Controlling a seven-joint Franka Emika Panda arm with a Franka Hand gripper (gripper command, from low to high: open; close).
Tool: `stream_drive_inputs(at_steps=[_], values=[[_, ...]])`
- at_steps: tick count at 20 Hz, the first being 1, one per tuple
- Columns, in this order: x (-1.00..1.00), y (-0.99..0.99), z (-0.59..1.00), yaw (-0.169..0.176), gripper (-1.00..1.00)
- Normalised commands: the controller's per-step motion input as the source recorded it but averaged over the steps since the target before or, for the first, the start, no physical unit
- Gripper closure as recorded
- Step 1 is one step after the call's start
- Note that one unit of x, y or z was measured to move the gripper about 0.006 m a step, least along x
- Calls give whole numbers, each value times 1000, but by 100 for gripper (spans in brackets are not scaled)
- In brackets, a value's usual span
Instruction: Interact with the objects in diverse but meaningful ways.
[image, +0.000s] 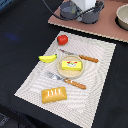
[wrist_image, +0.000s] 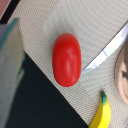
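A dark table (image: 20, 35) fills most of the exterior view; a pale woven placemat (image: 100, 75) lies on it at an angle, and a pinkish-brown board (image: 95, 27) sits at the far edge; on that board stand a grey pot (image: 92, 15) and, at the exterior view's right, a pale bowl (image: 122, 17), whose contents are not visible. On the placemat a small tan plate (image: 80, 71) holds the yellow block (image: 70, 64) with its red mark; a knife (image: 82, 56) lies just beyond the plate and a fork (image: 67, 80) just in front of it. The tomato (image: 62, 39) rests at the mat's far corner, the banana (image: 48, 58) near the mat's edge at the exterior view's left, the bread (image: 54, 94) at the near end. The gripper (image: 80, 7) hangs over the board; its fingers are apart.
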Motion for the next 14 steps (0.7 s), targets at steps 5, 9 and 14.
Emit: stream_drive_inputs(at_steps=[5, 9, 14], values=[[90, -333, -220, -10, -100], [0, -369, -459, 0, -100], [-39, -220, -515, 0, -100]])
